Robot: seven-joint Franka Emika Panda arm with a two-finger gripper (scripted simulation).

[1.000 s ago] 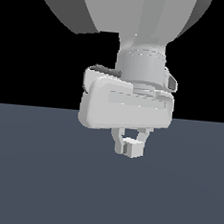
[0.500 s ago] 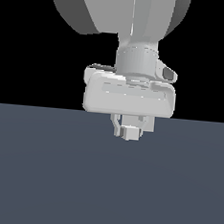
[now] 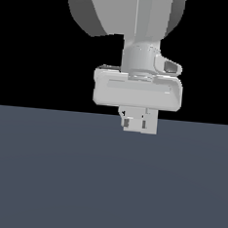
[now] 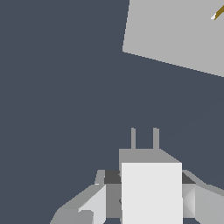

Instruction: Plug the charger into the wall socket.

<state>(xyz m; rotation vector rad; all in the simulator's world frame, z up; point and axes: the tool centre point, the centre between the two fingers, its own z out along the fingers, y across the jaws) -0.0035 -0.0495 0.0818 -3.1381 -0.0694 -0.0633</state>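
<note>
The arm is lifting and swinging toward the exterior view's right since a second ago, and the gripper (image 3: 138, 124) is clamping the charger (image 4: 151, 190), a plain matte white block with two thin prongs pointing ahead. Beyond it, well apart over the dark bench (image 4: 57, 87), the wall socket (image 4: 179, 33) is showing as a flat grey plate; squaring the prongs to it looks key

There was one charger (image 4: 151, 188) with two prongs (image 4: 133, 138), one gripper (image 3: 134, 122), and apparently one socket plate (image 4: 179, 33), partly cropped.
</note>
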